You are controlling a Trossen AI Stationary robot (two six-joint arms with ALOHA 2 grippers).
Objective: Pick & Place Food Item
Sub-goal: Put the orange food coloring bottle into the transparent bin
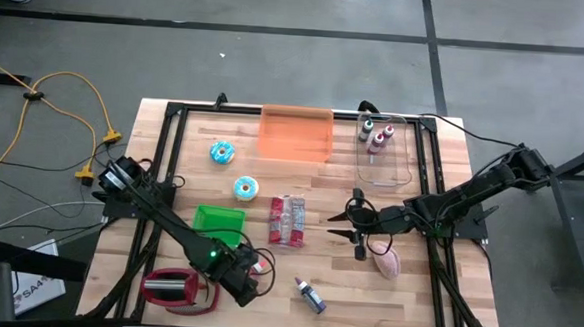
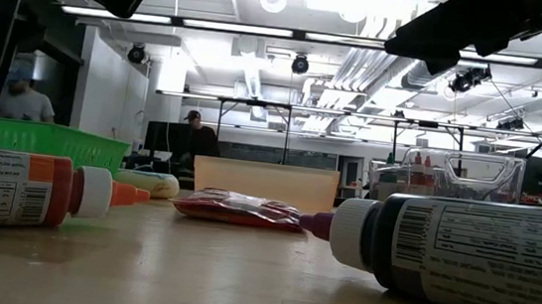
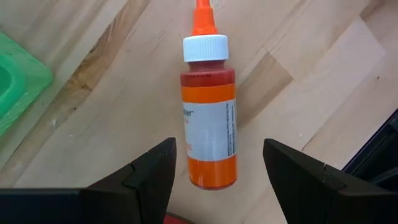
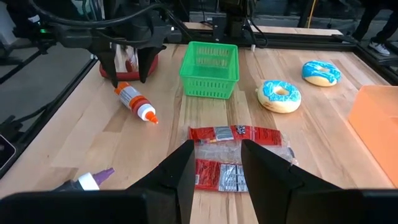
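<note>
An orange squeeze bottle (image 3: 208, 118) with a white cap and orange nozzle lies on its side on the wooden table (image 1: 405, 300), near the front edge (image 1: 259, 267). My left gripper (image 3: 217, 180) hangs open just above the bottle's bottom end. Its fingers stand on either side of the bottle and touch nothing; the right wrist view shows it over the bottle (image 4: 127, 65). My right gripper (image 4: 216, 162) waits at mid-table on the right (image 1: 339, 224). Its fingers are a little apart and hold nothing. It points toward a red candy packet (image 4: 236, 155).
Left of centre are a green basket (image 1: 217, 220) and two blue-iced donuts (image 1: 222, 153) (image 1: 246, 188). A purple-tipped bottle (image 1: 310, 297) lies at the front and a pink item (image 1: 387, 261) by my right gripper. An orange bin (image 1: 296, 134) and a clear box (image 1: 383, 148) stand at the back, a red dish (image 1: 170, 287) front left.
</note>
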